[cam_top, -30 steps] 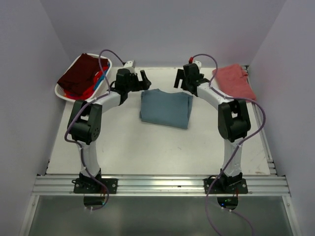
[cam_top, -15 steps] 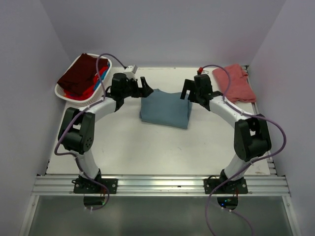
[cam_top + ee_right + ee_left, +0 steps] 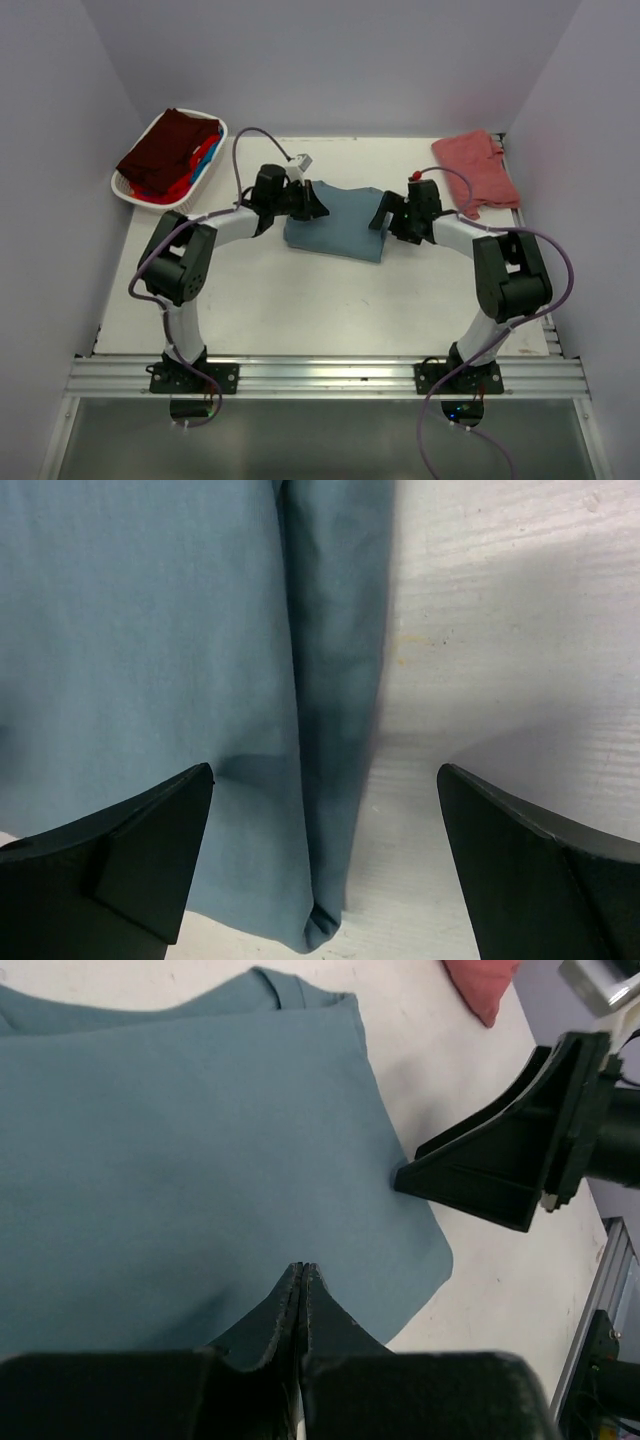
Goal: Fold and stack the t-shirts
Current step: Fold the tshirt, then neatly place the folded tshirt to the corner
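1. Teal-blue t-shirt [image 3: 335, 228] – folded into a compact block, it lies flat on the surface [image 3: 260, 300] mid-way between the two arms. It is a touch wider left-to-right than it is deep.
2. Over its left-middle part we see the left gripper [image 3: 300, 1272], jaws pressed together with no gap. The cloth lies flat beneath the tips, and they are holding nothing.
3. At the opposite side sits the right gripper [image 3: 322, 770], jaws spread wide and holding nothing. The shirt's doubled right edge lies between them, running near-to-far and straight along the gap, with bare surface under the outer jaw.
4. That straddle is what the coming move turns on – we reckon the right jaws need only close to take the edge. Both arms are equally near the shirt, one towards each side.
5. Further out, the salmon-red t-shirt [image 3: 475, 165] lies at the far right corner, well apart from the blue one and nearer the right arm. It is a likely base for the stack.
6. At the far left stands the white basket [image 3: 120, 186], a dark maroon t-shirt [image 3: 165, 150] topping its pile, not yet folded.
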Motion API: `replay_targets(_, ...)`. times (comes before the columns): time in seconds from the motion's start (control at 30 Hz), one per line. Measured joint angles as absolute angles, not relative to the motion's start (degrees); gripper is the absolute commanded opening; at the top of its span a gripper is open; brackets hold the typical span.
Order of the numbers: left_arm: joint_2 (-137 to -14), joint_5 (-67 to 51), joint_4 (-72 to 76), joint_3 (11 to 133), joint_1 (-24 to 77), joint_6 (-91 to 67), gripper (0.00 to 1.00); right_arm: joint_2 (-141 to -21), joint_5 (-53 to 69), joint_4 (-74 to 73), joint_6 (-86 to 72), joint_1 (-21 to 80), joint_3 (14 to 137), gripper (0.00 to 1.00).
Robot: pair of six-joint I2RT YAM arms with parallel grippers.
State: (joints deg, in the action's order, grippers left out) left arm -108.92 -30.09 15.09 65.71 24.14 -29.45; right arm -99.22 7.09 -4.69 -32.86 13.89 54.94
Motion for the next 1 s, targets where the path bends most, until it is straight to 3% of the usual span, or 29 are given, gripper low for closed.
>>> replay_targets(0.27, -119.5, -26.4, 14.7, 67.0, 26.5, -30.5, 0.0, -102.6, 13.9, 2.7, -35.4, 12.7, 55.6, 0.99)
replay_targets(0.57, -122.8, -23.6, 14.9, 72.1, 26.4, -30.6, 0.0, -111.0, 22.1, 11.4, -39.2, 12.6, 61.1, 0.99)
replay_targets(0.63, -123.0, -23.6, 15.6, 72.1, 26.4, -30.7, 0.0, -113.2, 23.7, 13.2, -40.1, 12.9, 62.8, 0.94)
replay_targets(0.67, -123.0, -23.6, 15.7, 72.1, 26.4, -30.7, 0.0, -114.2, 24.3, 13.8, -40.5, 13.1, 63.7, 0.9)
replay_targets(0.8, -123.0, -23.6, 16.5, 71.6, 26.4, -30.7, 0.0, -117.5, 25.9, 15.2, -41.0, 14.8, 66.5, 0.54)
replay_targets(0.83, -123.0, -23.6, 16.8, 71.4, 26.4, -30.7, 0.0, -118.1, 26.2, 14.9, -40.9, 15.3, 67.1, 0.25)
replay_targets(0.87, -122.9, -23.7, 17.1, 71.3, 26.4, -30.7, 0.0, -118.8, 26.7, 14.7, -40.8, 15.9, 67.2, 0.15)
replay_targets(0.93, -122.7, -23.8, 17.3, 70.9, 26.4, -30.6, 0.0, -120.0, 27.4, 13.8, -41.1, 16.7, 67.4, 0.0)
replay_targets(1.0, -122.3, -23.9, 17.4, 70.3, 26.3, -30.6, 0.0, -120.1, 28.1, 12.5, -40.8, 16.9, 68.2, 0.0)
